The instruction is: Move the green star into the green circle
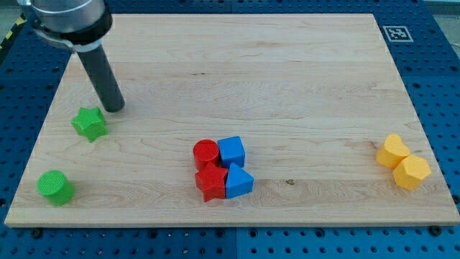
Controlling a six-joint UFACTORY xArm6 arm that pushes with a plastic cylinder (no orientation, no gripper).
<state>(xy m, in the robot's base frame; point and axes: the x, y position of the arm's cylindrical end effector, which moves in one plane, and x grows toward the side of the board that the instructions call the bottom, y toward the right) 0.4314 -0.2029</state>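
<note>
Near the view's left edge of the wooden board (287, 65), my tip (115, 108) rests on the surface just above and to the right of the green star (89, 124); a thin strip of bare wood seems to separate them, though I cannot tell for certain whether they touch; the rod carries no jaws, so nothing is gripped, and its end is simply planted on the wood. Below the star and further toward the view's left, the green circle (55, 187) sits close to the board's bottom-left corner, near both the left edge and the bottom edge; open wood lies between the star and the circle, with no block in that gap. Toward the middle of the board, low in the view, four blocks crowd together and touch: a red cylinder (205, 153) at upper left, a blue cube (231, 151) at upper right, a red block (211, 182) of unclear shape at lower left, and a blue triangular block (239, 181) at lower right; this cluster is well apart from the green pair. At the view's right, two yellow blocks (403, 162) sit touching each other near the right edge; the wide upper half of the board holds only the rod; a blue pegboard (445, 86) surrounds the board.
</note>
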